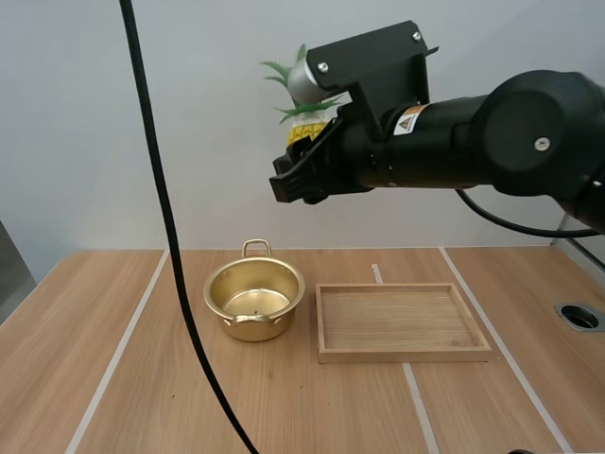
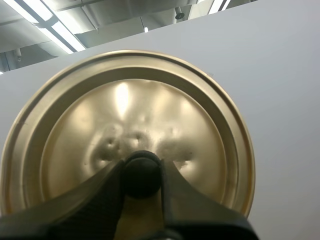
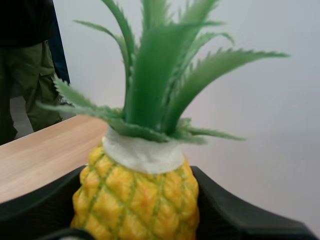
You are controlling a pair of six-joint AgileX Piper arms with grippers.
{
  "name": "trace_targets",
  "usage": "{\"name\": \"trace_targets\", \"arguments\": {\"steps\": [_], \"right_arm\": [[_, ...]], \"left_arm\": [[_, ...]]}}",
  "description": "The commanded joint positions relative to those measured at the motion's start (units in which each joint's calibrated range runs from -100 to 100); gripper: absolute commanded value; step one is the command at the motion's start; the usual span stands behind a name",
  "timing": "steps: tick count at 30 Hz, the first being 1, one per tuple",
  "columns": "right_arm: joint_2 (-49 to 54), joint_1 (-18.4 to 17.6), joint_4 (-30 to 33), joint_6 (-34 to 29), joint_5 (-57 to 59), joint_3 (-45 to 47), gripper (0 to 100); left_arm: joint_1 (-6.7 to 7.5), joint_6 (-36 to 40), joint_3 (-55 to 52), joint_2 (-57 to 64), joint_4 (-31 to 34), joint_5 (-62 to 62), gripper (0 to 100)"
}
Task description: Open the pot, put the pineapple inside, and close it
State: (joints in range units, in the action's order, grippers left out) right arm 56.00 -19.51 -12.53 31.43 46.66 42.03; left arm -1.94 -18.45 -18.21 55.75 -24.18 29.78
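In the high view the right arm reaches in from the right edge across the upper half of the frame. The right gripper [image 1: 302, 170] hangs high above the table [image 1: 113, 331], up over the pot [image 1: 253, 301]. Its fingers pinch the pineapple [image 1: 308, 130] — yellow body between the tips, green leaves poking up and to the left past the arm. The right wrist view shows the same grip close up: a black finger presses each side of the fruit's body and the crown stands free above them. A person stands beyond the table's left edge.

The pot sits open at lower centre-left of the high view, upright, with one handle toward the back and one toward the front. It looks empty, though glare on its floor makes that less than certain. Just to its right, not touching, lies the tray [image 1: 402, 322].

In the left wrist view the left gripper [image 2: 142, 177] is clamped on the black knob [image 2: 142, 170] of the lid [image 2: 125, 115] — the lid's gold top faces the camera.
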Motion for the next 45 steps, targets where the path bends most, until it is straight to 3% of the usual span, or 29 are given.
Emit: {"name": "trace_targets", "arguments": {"steps": [1,17,27,45], "right_arm": [[-2.4,-0.7,0.6,0.1,-2.0,-0.3,0],[-20.9,-0.9,-2.3,0.3,-1.5,-0.3,0],[-32.5,-0.9,-2.2,2.1,-15.1,-0.3,0],[-48.8,-0.9,-3.5,6.6,-22.8,-0.3,0]], "left_arm": [[0.0,0.4,0.5,0.4,-0.4,-2.0,0],[0.0,0.4,0.5,0.4,-0.4,-2.0,0],[0.0,0.4,0.5,0.4,-0.4,-2.0,0],[0.0,0.4,0.5,0.4,-0.4,-2.0,0]]}}
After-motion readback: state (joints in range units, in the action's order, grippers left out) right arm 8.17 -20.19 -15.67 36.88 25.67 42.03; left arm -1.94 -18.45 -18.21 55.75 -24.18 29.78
